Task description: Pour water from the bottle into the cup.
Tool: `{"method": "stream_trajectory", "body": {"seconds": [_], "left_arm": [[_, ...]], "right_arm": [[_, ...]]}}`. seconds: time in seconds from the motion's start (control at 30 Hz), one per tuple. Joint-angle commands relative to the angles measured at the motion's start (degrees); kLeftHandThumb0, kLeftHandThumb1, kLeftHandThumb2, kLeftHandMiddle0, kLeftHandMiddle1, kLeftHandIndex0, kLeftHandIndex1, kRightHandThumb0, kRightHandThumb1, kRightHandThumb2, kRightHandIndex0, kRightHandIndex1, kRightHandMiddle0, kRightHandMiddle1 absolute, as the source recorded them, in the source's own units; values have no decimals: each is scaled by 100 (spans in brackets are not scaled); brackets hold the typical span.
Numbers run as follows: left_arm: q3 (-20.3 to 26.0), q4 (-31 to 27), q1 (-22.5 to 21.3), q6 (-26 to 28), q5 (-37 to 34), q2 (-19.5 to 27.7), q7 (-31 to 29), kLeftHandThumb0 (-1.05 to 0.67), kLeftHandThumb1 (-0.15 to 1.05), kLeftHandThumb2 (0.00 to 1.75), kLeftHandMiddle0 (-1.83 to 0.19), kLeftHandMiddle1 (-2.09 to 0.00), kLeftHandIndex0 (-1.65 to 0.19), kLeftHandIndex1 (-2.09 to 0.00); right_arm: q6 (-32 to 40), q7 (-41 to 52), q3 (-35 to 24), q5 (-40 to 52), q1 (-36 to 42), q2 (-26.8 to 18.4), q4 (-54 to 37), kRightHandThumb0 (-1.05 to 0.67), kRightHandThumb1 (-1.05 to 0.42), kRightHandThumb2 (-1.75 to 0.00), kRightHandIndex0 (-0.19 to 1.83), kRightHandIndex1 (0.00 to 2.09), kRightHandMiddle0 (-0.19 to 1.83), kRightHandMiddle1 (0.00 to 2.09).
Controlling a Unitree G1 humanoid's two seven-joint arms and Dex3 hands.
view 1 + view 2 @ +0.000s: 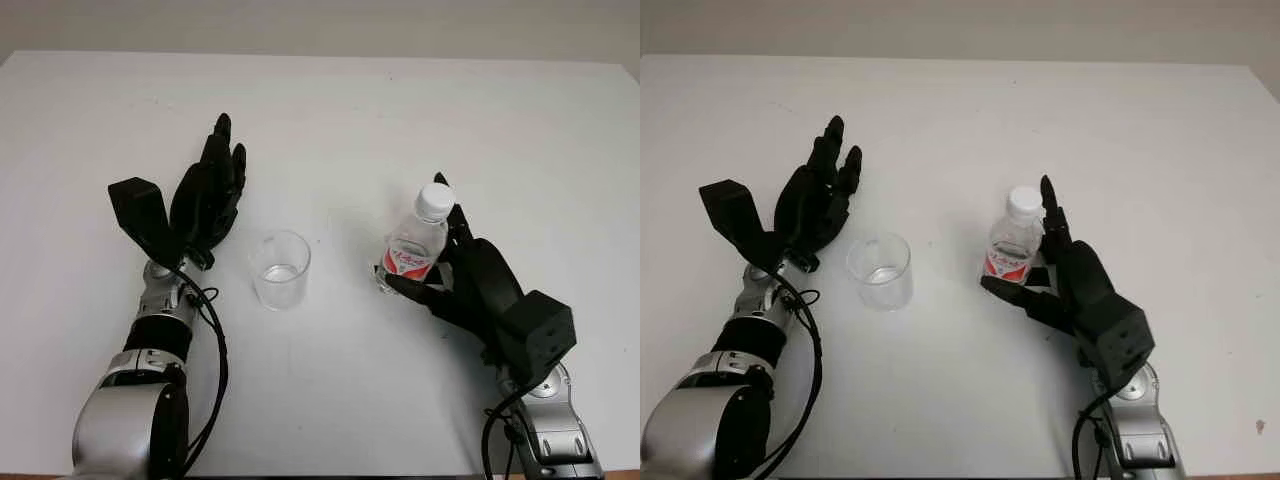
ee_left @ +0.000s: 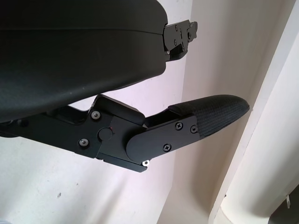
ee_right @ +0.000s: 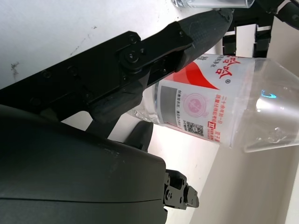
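Where the right hand's fingers curl around the labelled middle of the water bottle, they grip it — one finger crosses the red-and-white label in the right wrist view, and another stands up behind the bottle beside its white cap. That bottle stands roughly upright on the white table, cap on, to the right of the cup. Its clear body shows plainly in the right wrist view, pressed against the black finger. Behind the fingers the black palm and the boxy wrist camera housing run back to the silver forearm at the bottom right. Between the two hands stands the clear plastic cup, upright, mouth up, apart from the bottle and apart from either hand. Whether it holds any water cannot be told. Just to the cup's left, the left hand is open and holds nothing — its fingers point away from the robot across the table, and its arm comes in from the bottom left.
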Motion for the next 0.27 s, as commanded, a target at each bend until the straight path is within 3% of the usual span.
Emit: {"method": "stream_trajectory", "body": {"seconds": [0.0,0.23], "left_arm": [[8,-15,75,9,-16,5,-10,-84,105,76,19,0,19,0],[-37,-349,328,117,-19,-12,3,-84,105,74,19,0,19,0]], "right_arm": [[-67,-76,-176,44,159,-4,264,-102,-94,-6,-19,0,-19,0],[-394,34,-25,282,395,281,295,-105,-93,-5,-19,0,-19,0]]}}
